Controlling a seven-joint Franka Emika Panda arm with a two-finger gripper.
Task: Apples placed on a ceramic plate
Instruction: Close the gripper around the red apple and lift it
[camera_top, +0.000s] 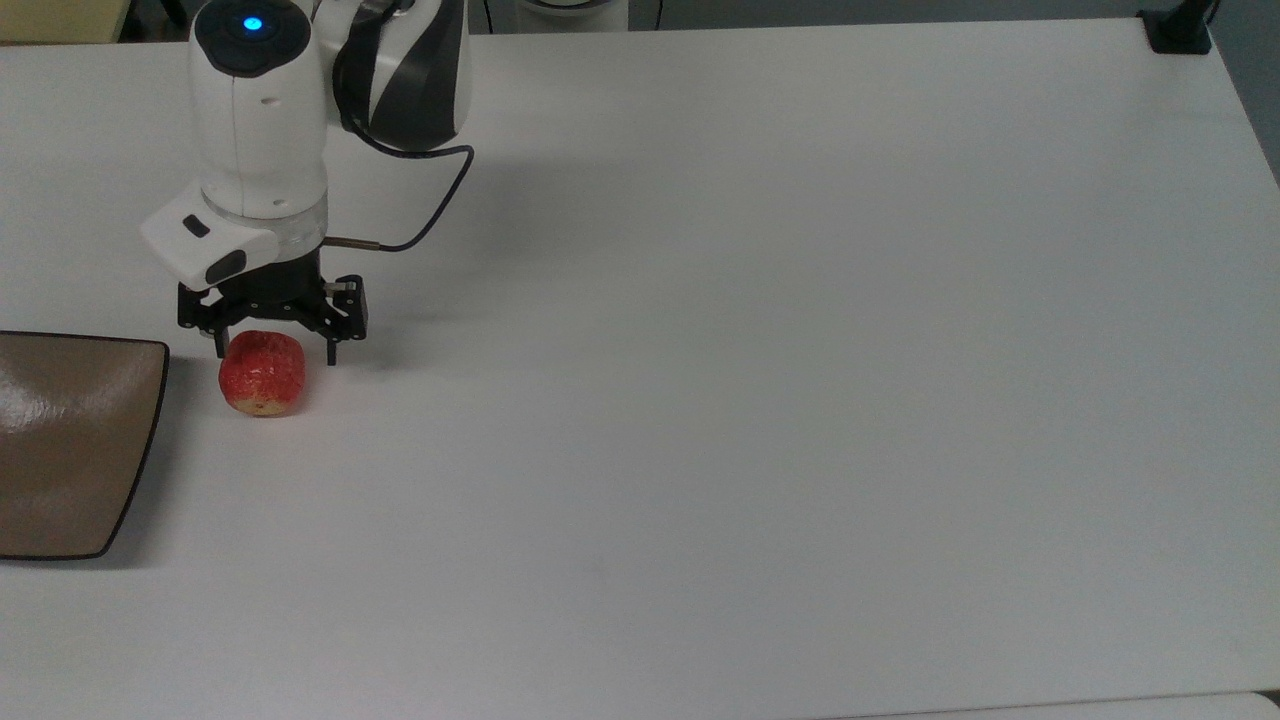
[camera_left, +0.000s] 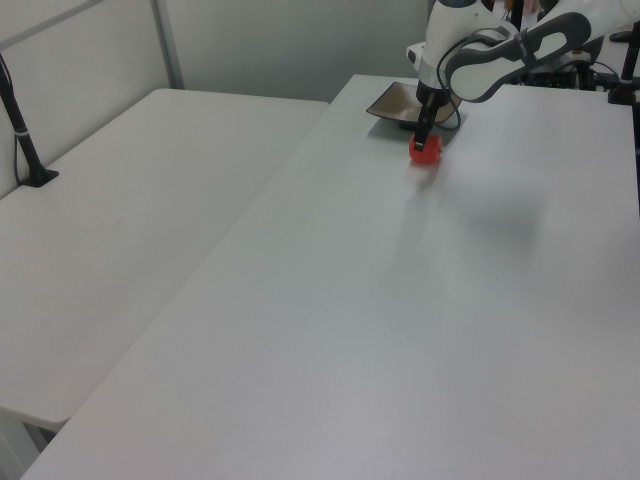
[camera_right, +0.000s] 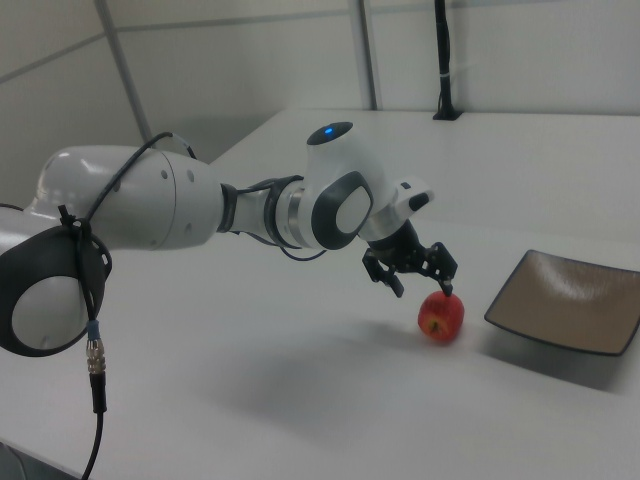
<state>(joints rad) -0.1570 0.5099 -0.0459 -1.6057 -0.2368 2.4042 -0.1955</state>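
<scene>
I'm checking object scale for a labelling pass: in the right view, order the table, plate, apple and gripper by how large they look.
1. Table, by far the largest.
2. Plate.
3. Gripper, then apple: the open gripper spans about twice as wide as the apple, so it clearly looks larger.

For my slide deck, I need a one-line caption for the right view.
Open claw poised over small red apple beside glossy brown square plate.
</scene>
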